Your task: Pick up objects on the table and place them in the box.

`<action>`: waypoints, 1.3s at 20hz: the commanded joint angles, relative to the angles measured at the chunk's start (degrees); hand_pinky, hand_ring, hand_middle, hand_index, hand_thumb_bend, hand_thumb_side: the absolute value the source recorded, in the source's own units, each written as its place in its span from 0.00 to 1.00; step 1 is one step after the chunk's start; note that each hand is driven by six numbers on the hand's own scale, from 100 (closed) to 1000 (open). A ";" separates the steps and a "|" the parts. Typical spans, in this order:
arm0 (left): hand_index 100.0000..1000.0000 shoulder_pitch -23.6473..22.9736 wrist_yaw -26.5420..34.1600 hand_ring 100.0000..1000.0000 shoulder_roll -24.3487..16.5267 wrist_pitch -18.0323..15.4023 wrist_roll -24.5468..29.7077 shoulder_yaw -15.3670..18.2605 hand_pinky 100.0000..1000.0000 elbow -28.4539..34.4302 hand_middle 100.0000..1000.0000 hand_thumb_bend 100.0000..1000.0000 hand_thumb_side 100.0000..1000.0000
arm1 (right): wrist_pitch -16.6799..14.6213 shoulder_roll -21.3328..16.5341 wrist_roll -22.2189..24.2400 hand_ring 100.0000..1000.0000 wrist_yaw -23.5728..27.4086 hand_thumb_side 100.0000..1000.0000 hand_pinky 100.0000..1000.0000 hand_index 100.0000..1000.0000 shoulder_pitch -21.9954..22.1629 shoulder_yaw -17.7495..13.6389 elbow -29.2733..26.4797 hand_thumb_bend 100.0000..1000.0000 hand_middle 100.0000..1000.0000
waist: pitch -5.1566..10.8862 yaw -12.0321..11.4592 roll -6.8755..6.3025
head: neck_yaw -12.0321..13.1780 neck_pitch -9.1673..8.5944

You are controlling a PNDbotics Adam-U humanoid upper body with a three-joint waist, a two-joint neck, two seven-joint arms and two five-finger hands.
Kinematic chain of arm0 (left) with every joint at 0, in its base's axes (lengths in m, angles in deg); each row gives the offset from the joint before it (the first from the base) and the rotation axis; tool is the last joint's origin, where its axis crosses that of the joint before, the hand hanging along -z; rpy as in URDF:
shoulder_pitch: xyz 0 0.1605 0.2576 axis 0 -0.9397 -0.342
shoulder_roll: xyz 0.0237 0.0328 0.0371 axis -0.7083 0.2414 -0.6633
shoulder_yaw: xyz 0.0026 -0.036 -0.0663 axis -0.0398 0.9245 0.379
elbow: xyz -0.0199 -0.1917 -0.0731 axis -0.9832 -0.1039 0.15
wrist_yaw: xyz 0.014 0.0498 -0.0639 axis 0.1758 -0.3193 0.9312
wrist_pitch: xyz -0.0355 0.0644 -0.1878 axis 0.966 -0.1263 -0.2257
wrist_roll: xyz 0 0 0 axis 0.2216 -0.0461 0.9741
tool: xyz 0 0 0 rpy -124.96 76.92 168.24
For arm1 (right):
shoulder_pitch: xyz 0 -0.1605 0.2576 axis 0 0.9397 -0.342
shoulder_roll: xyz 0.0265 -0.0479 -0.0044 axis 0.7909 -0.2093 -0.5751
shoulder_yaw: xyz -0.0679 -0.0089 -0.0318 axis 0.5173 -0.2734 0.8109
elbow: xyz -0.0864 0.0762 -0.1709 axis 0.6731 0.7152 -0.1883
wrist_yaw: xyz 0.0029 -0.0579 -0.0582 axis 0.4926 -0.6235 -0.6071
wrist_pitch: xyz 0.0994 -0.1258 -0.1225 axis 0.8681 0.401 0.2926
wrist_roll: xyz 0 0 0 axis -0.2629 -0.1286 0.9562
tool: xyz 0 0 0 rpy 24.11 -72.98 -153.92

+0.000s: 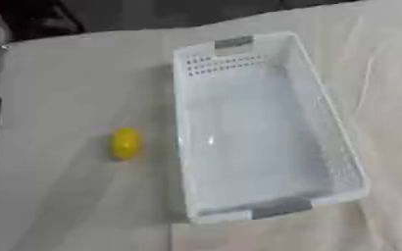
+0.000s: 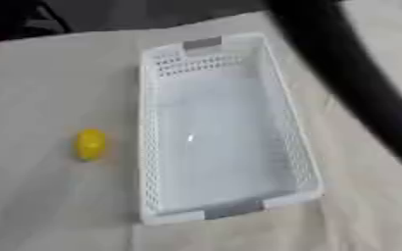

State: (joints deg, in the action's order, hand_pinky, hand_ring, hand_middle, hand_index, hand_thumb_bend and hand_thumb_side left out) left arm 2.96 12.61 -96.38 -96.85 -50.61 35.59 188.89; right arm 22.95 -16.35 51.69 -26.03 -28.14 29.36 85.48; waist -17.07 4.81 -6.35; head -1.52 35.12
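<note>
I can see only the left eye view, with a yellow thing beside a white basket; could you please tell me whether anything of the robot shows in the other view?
Observer: Yes. In the right eye view a thick black arm crosses the upper right, passing beside the basket's right wall.
Operator: Thank you. Can you see a hand on it?
Observer: No, the arm runs out of the right edge; no hand shows in either view.
Operator: Does it cover the yellow thing?
Observer: No. The yellow thing lies clear on the cloth, left of the basket, apart from it.
</note>
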 commanded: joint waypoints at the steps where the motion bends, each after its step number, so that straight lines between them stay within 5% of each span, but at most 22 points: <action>1: 0.65 0.69 0.13 0.56 -0.80 -0.13 0.08 0.78 0.36 0.34 0.64 0.19 0.69 | 0.14 0.14 -0.11 0.63 -0.32 0.90 0.52 0.70 0.83 0.07 0.68 0.00 0.70 | 0.65 0.04 0.10 | -0.46 -1.93; 9: 0.68 0.53 0.01 0.55 -0.90 -0.09 0.00 0.76 0.36 0.18 0.64 0.20 0.66 | 0.25 -0.01 -0.14 0.63 -0.67 0.90 0.52 0.70 0.77 0.05 0.68 0.00 0.70 | 0.73 0.21 -0.03 | -0.76 -4.69; 13: 0.68 0.06 -0.70 0.55 -1.67 0.25 0.99 0.50 0.35 -0.39 0.64 0.29 0.51 | 0.24 -0.04 -0.12 0.63 -0.72 0.90 0.52 0.70 0.75 0.02 0.68 0.00 0.70 | 0.81 0.21 -0.03 | -1.02 -4.75; 16: 0.63 -0.82 -2.31 0.49 -3.55 1.88 3.54 -0.22 0.23 -2.32 0.56 0.33 0.34 | 0.26 -0.07 -0.17 0.63 -0.68 0.90 0.52 0.70 0.75 -0.01 0.68 0.00 0.70 | 0.80 0.14 -0.17 | -1.32 -4.78; 26: 0.70 -2.28 -16.72 0.50 -10.55 7.60 10.81 -7.58 0.20 -13.38 0.61 0.55 0.29 | 0.57 0.03 -0.65 0.64 -0.55 0.90 0.52 0.70 0.48 0.02 0.68 0.00 0.70 | 0.37 0.30 -0.91 | -1.58 -3.90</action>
State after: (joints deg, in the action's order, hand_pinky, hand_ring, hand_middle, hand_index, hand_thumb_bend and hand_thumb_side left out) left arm -0.07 -2.02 -104.63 -89.70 -40.73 28.64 176.22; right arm 23.41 -16.35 51.24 -26.66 -28.17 29.37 85.48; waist -17.35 5.12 -7.37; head -2.57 31.44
